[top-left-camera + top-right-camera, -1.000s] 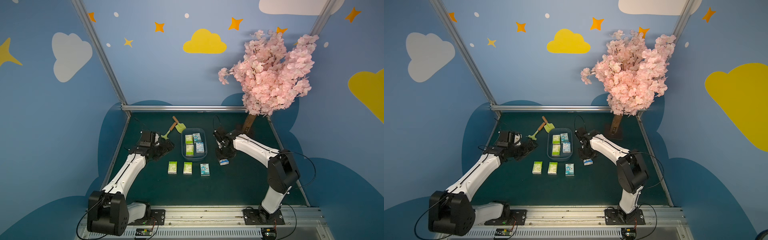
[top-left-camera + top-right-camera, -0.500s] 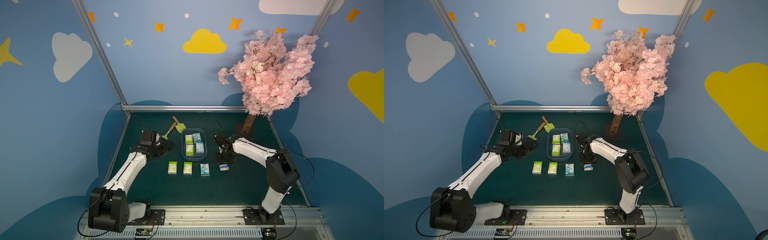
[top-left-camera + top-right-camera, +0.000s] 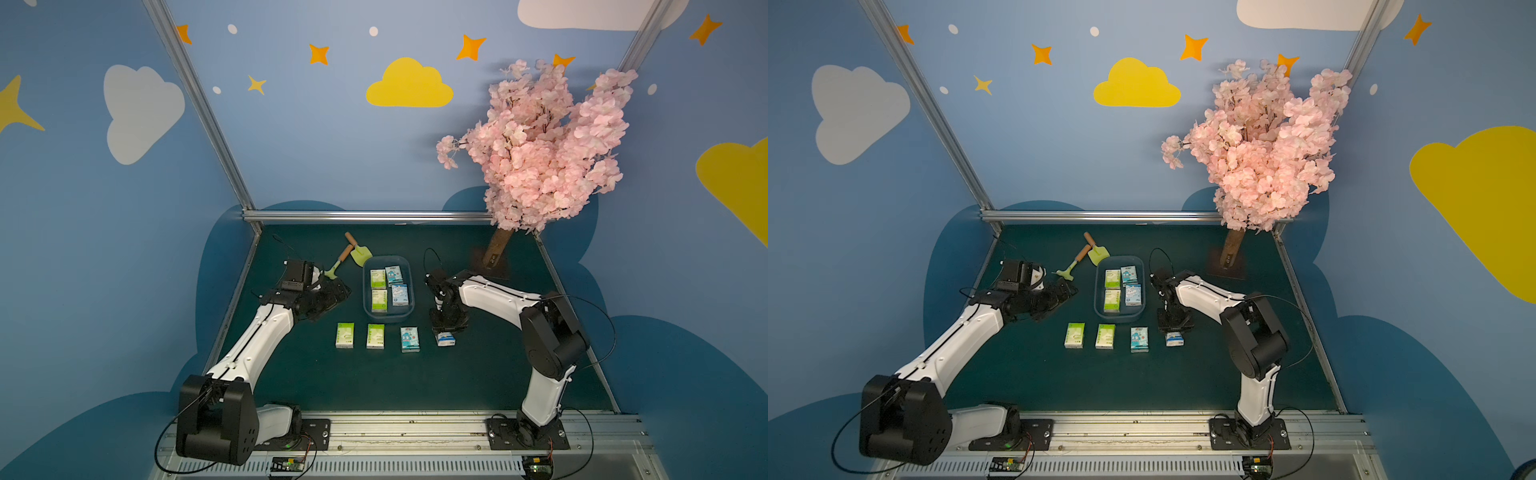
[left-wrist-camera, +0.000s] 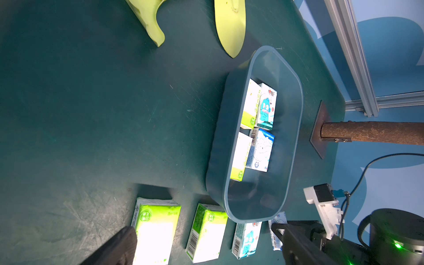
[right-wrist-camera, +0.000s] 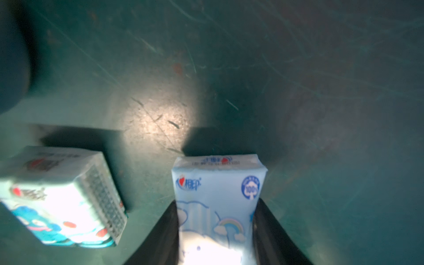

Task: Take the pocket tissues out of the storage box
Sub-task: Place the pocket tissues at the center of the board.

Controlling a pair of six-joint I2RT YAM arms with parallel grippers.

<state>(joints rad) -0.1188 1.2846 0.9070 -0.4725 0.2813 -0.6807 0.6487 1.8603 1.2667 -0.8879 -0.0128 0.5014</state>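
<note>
While the blue packet, clamped in the right gripper, sits at the row's right end below the box, a sticky release could drag it into its neighbour; the left gripper gapes empty.

The toy shovel and rake lie together, pink tree well apart.

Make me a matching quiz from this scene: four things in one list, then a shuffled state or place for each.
1 storage box
2 right gripper
3 left gripper
4 toy shovel

A closed on a light blue packet
B lying just beyond the box's far end
C four packets inside
D open, holding nothing

Pairs: 1-C, 2-A, 3-D, 4-B
</note>
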